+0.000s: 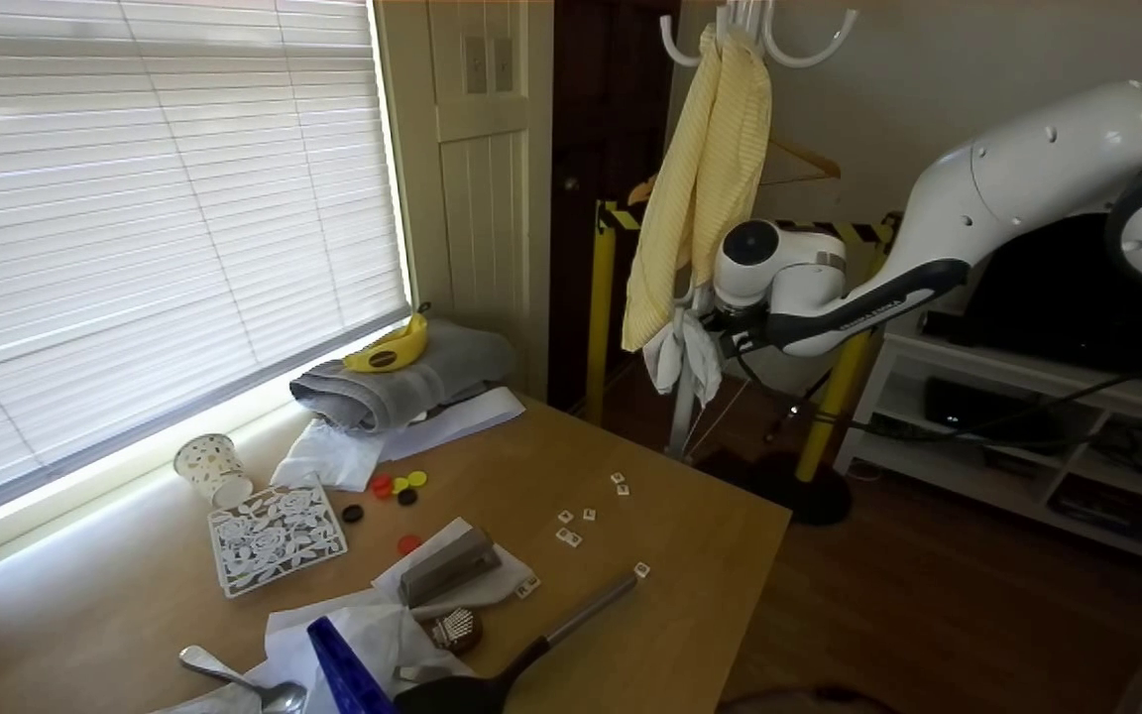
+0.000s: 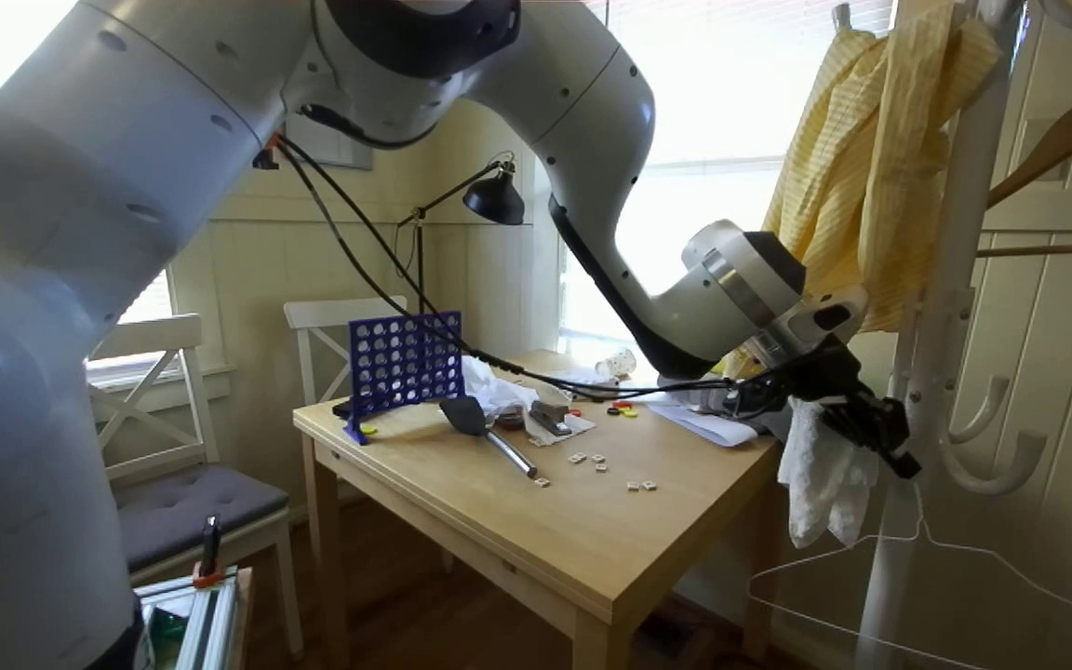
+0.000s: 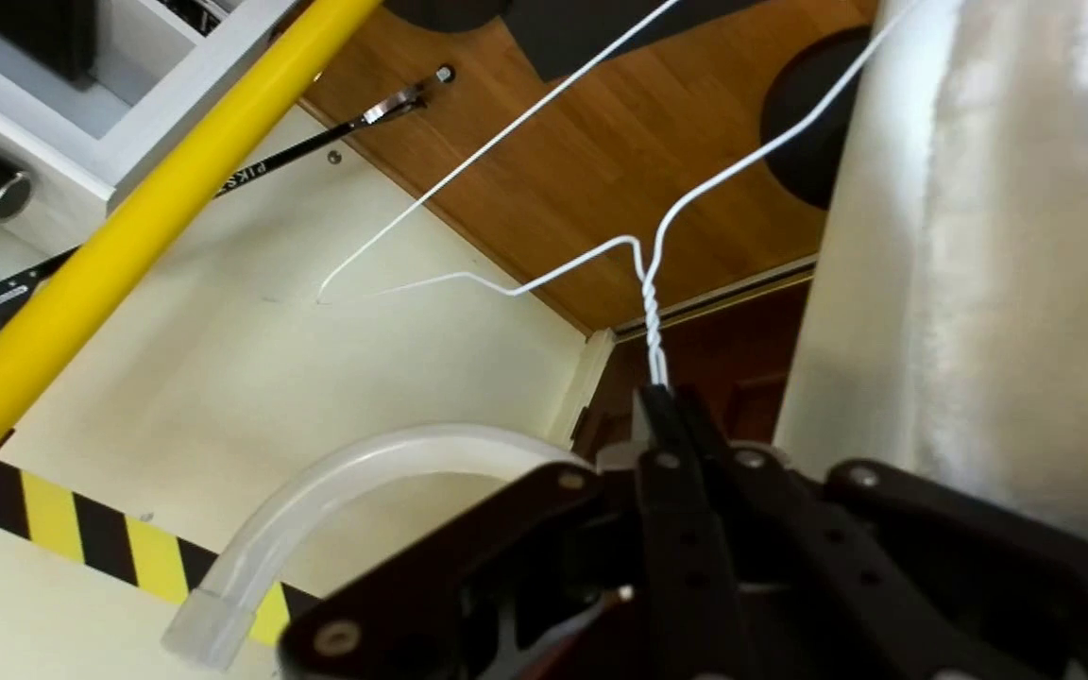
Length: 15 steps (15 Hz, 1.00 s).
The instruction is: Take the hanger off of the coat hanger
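The rectangular light-wood desk (image 2: pixel 610 530) shows in both exterior views. Beyond its end edge rises the tall white coat stand (image 2: pixel 969 186), 2 of its curved lower hooks (image 2: pixel 1027 458) visible in an exterior view. The white jointed robot arm (image 2: pixel 592 112) reaches to the stand past that same edge. A long pale yellow striped garment (image 1: pixel 700 198) drapes from the stand's top. The bare, thin white wire hanger (image 3: pixel 651 307) hangs off the desk, outside the end edge; the black 2-fingered gripper (image 3: pixel 663 395) is closed on its twisted neck, the tips pressed together around the wire. The hanger's top is hidden, so whether it touches a hook cannot be told. A folded grey towel (image 1: pixel 452 362) lies at the end edge's far corner. Near the diagonally opposite corner stands a blue plastic game grid (image 2: pixel 398 368). A fuzzy white cloth (image 2: pixel 815 484) hangs just beside the gripper. A yellow banana-shaped pouch (image 1: pixel 398 347) rests on the towel. Small white square tiles (image 1: pixel 589 515) lie scattered toward the end edge.
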Motion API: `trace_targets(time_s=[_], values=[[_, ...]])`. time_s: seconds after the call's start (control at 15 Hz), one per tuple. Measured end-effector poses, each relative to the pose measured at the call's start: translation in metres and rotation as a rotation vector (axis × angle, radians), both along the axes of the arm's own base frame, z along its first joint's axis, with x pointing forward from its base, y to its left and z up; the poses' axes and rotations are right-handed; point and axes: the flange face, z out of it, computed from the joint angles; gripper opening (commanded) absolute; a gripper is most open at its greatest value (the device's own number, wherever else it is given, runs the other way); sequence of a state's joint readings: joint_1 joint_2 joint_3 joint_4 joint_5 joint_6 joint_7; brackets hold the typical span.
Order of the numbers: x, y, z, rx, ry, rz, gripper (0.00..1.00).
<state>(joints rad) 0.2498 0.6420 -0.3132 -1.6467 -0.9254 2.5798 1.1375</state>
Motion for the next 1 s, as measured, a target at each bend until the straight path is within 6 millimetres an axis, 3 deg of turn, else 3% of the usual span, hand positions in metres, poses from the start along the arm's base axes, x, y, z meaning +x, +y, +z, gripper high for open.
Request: trace_targets(time_s=[0.33, 0.67, 1.0], values=[[-0.029, 0.044, -0.021, 0.009, 0.143, 0.132, 0.01], [-0.068, 0.082, -0.031, 0.021, 0.266, 0.376, 0.01], [-0.090, 0.087, -0.021, -0.080, 0.353, 0.458, 0.01]])
